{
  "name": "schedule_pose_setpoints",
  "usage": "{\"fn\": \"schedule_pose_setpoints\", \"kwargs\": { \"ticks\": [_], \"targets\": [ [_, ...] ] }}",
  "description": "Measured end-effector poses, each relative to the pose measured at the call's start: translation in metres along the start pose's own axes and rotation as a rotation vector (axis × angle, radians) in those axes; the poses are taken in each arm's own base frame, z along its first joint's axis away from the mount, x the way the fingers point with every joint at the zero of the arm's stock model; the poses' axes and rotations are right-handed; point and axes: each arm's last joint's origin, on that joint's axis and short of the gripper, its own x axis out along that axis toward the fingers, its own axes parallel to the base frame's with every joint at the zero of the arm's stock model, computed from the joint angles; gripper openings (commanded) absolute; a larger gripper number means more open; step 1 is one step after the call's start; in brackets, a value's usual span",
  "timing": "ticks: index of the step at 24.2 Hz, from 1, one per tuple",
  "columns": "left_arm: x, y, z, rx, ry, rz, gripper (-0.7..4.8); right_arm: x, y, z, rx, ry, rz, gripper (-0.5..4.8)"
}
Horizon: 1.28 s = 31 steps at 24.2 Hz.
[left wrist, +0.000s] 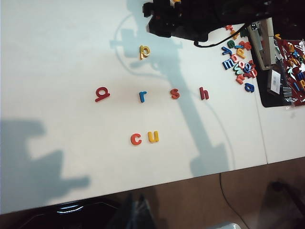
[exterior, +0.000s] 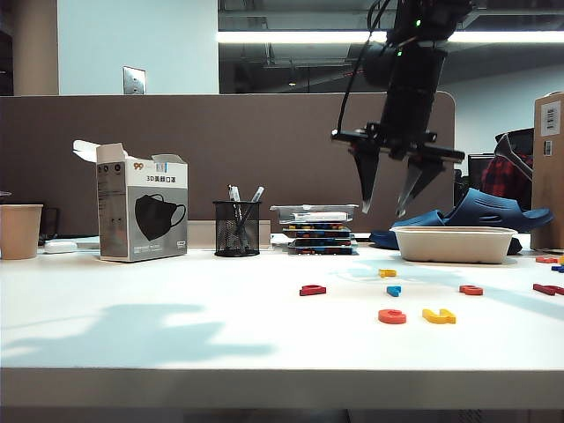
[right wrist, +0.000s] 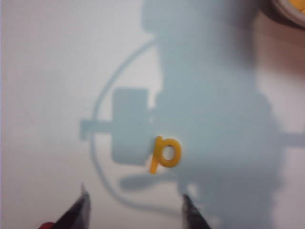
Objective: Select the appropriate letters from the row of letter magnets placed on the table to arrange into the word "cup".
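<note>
- Two fingers of the right hand (exterior: 388,208) point down, spread apart and holding nothing, above the table (exterior: 176,326).
- Yellow "p" (right wrist: 165,153) lies flat below them.
- Orange-red "c" (left wrist: 136,139) and yellow "u" (left wrist: 153,137) sit side by side, slightly apart.
- Left hand closed, only its blurred finger tips seen.

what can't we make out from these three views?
- Left gripper: only blurred, closed finger tips show at the left wrist view's bottom edge.
- Right gripper: only two finger tips show at the right wrist view's edge; open, holding nothing.
- Letter shapes: too small and flat in the exterior view, e.g. yellow p.
- Loose letter pile: overlapping, partly behind the right arm, left wrist view.
- Right wrist view: blurred, though p reads.
</note>
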Motion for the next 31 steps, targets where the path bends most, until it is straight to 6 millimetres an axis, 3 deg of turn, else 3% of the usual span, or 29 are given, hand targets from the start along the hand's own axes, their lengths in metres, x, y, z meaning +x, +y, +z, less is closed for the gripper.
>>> {"fn": "schedule_pose_setpoints", "kwargs": {
  "ticks": [4,7,12,31],
  "targets": [
    [0.000,0.000,0.000,0.000,0.000,0.000,-0.05,0.032,-0.004,-0.001,0.011,0.061,-0.048,2.45],
    [0.000,0.000,0.000,0.000,0.000,0.000,-0.05,0.045,-0.006,-0.002,0.013,0.080,-0.069,2.77],
    [0.000,0.000,0.000,0.000,0.000,0.000,-0.05,0.061,-0.008,-0.004,0.014,0.110,-0.085,2.80],
    [0.000,0.000,0.000,0.000,0.000,0.000,-0.05,0.078,-0.001,-0.004,0.104,0.093,-0.093,2.74]
  ]
}}
